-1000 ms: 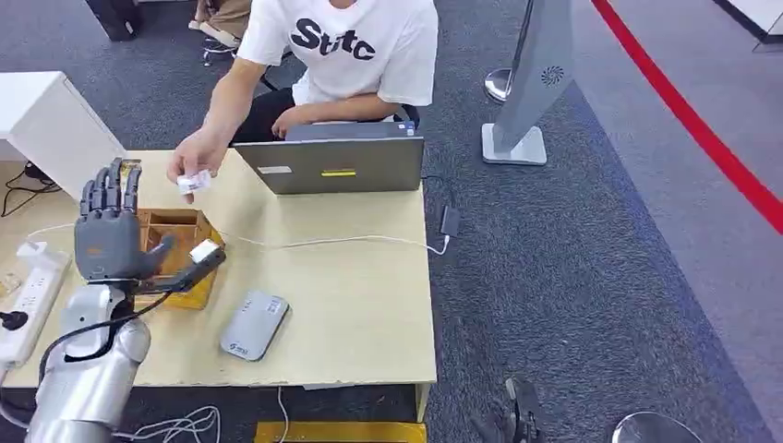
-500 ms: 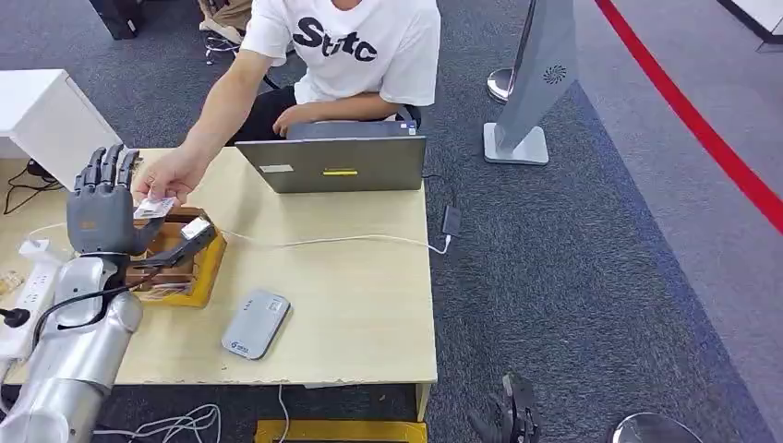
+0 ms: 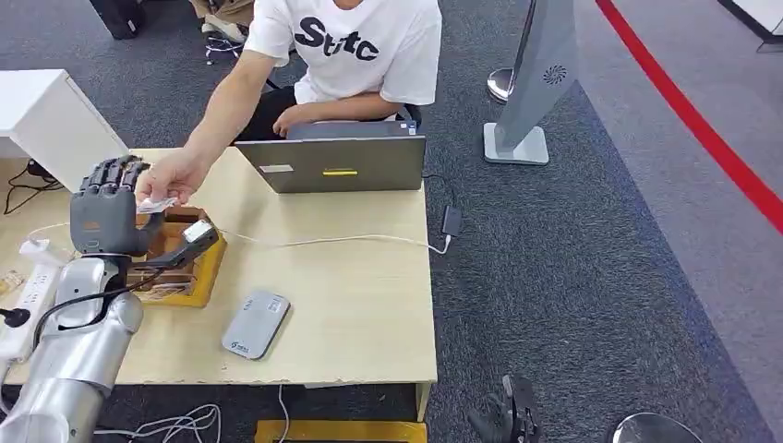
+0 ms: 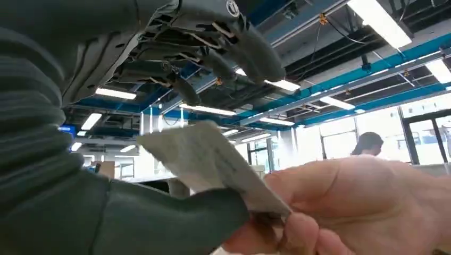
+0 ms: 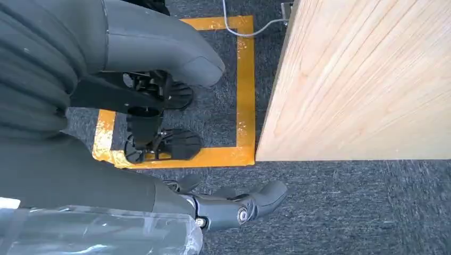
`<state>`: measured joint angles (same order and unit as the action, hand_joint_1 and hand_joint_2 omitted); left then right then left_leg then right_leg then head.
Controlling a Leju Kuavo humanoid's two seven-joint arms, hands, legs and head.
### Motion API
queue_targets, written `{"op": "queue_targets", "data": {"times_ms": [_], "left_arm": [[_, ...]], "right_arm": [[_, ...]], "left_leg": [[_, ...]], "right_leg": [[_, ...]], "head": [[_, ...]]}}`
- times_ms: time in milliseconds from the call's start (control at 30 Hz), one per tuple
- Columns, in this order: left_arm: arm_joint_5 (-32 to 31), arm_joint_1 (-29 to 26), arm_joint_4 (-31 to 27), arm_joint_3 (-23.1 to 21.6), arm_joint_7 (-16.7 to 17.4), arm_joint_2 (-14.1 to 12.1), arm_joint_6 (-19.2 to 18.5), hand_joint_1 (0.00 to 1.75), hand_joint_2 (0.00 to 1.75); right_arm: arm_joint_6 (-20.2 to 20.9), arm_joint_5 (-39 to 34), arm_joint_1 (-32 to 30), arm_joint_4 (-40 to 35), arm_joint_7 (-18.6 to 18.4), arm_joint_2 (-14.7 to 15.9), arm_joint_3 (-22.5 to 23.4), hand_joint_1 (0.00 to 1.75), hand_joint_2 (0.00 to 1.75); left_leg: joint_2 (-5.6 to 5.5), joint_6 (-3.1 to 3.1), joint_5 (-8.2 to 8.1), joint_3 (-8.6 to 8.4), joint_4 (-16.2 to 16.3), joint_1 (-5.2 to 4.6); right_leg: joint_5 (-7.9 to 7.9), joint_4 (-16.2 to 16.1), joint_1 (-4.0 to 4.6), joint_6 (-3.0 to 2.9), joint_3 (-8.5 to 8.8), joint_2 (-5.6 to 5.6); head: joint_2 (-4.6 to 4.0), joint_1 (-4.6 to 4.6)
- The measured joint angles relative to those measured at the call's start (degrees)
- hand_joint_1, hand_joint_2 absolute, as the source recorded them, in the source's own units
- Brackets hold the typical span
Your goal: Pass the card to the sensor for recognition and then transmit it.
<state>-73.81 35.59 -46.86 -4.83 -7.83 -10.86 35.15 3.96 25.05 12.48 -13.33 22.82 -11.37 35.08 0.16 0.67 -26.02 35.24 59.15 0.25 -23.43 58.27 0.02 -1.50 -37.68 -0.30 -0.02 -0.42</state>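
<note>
The robot's left hand is raised over the far left of the table, and its fingers, straight and upright half a second ago, have now curled forward toward the card. The person's hand, which a second ago was further right with the card well apart from the robot, has brought it right up to the robot's palm. In the left wrist view the card lies across the grey thumb with the dark fingers bent over it but not yet down on it; the person's hand pinches its other end. So the handover looks half done: the left hand is closing, touching the card at the thumb, but I can't tell if it has a real grip, and the card is clearly held by the person. Below the hand sits the wooden box, and the grey reader lies on the near side of the table, well apart from the card, so the scan step is not begun. The right hand hangs by the table edge over the floor, fingers loosely apart, holding nothing.
</note>
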Motion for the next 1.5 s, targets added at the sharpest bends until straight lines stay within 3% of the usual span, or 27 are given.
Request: {"op": "queue_targets", "data": {"times_ms": [1000, 1067, 1100, 1133, 1233, 1500], "left_arm": [[3.82, -1.10, -1.37, 0.00, -3.44, 0.57, 1.73, 1.75, 1.75], [8.82, -9.01, -9.58, -0.57, -8.22, 3.45, 1.92, 1.75, 1.75], [8.87, -20.04, -15.93, -3.73, -10.25, 7.58, 2.14, 1.75, 1.75], [9.31, -26.02, -15.37, -6.84, -10.69, 10.38, 1.88, 1.75, 1.75], [11.17, -28.54, -8.73, -8.59, -12.10, 13.20, 2.51, 1.75, 1.75], [10.95, -28.37, -0.85, -9.27, -11.41, 15.34, 4.41, 1.75, 1.75]], "right_arm": [[-0.04, -1.11, -0.23, 0.00, 0.65, 0.00, 0.00, 0.00, 1.75], [-0.04, -2.73, -0.85, 0.00, 1.99, 0.00, 0.04, 0.00, 1.75], [0.00, -3.95, -1.75, 0.00, 3.28, 0.02, 0.26, 0.00, 1.75], [0.04, -4.35, -2.28, 0.00, 3.80, 0.04, 0.50, 0.00, 1.75], [0.04, -4.46, -2.38, 0.00, 3.91, 0.04, 0.55, 0.00, 1.75], [0.07, -4.46, -2.59, 0.00, 3.93, 0.13, 0.59, 0.00, 1.75]], "left_leg": [[0.03, 0.00, -0.01, 0.00, 0.00, 0.00], [0.04, -0.12, -0.14, -0.01, 0.00, -0.07], [0.06, -0.26, -0.36, -0.02, 0.00, -0.15], [0.06, -0.29, -0.42, 0.00, 0.00, -0.17], [0.05, -0.30, -0.43, 0.01, 0.00, -0.17], [0.01, -0.27, -0.40, -0.03, 0.00, -0.15]], "right_leg": [[0.00, 0.00, 0.00, 0.00, 0.00, 0.03], [-0.04, -0.02, -0.07, 0.04, 0.01, 0.03], [-0.19, -0.05, -0.16, 0.25, 0.02, 0.08], [-0.31, -0.09, -0.18, 0.42, 0.01, 0.09], [-0.30, -0.09, -0.19, 0.41, 0.03, 0.08], [-0.30, -0.06, -0.18, 0.41, 0.10, 0.03]], "head": [[0.00, 0.02], [0.00, -0.02], [0.00, 0.00], [0.00, 0.00], [0.00, -0.02], [0.00, -0.02]]}}
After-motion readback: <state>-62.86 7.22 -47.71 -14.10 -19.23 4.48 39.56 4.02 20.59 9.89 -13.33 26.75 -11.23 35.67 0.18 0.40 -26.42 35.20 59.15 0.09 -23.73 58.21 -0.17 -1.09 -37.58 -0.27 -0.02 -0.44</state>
